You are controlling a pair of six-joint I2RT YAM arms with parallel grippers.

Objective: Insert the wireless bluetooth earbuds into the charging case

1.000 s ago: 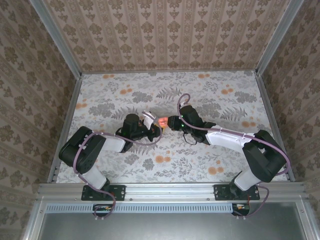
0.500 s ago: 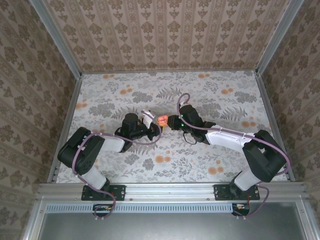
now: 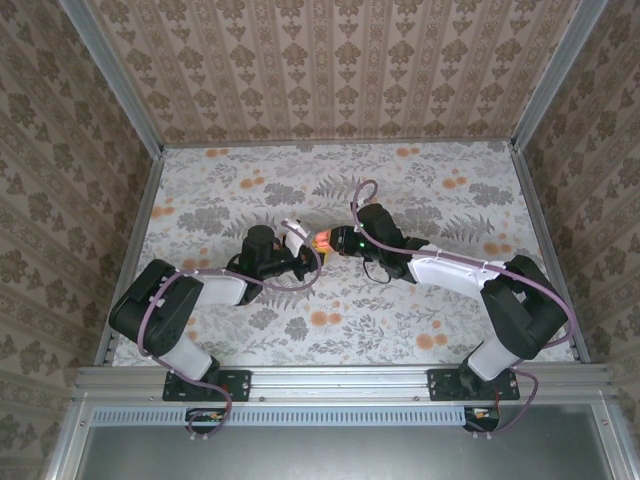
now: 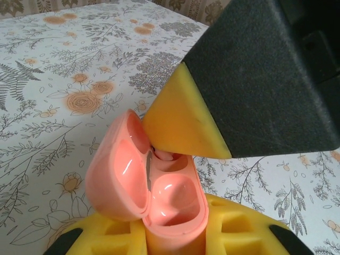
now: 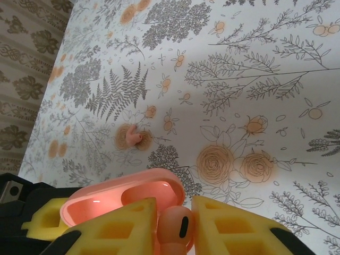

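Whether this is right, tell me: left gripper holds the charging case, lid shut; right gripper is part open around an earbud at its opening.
Not the lid: the left wrist view shows it open. The left gripper holds the charging case, the right gripper is part open around an earbud at its opening.

Both black-and-white jointed arms are kept low and angled inward, so the grippers are brought tip to tip mid-table. The left gripper (image 3: pixel 305 248) is clamped, yellow foam pads (image 4: pixel 239 234) squeezed on the coral-pink glossy plastic charging case (image 4: pixel 159 202). The right gripper (image 5: pixel 174 223) is part open around a tiny coral-pink plastic earbud (image 5: pixel 172 227), with one wedge-shaped fingertip (image 4: pixel 183 125) pressed right at the case's opening.
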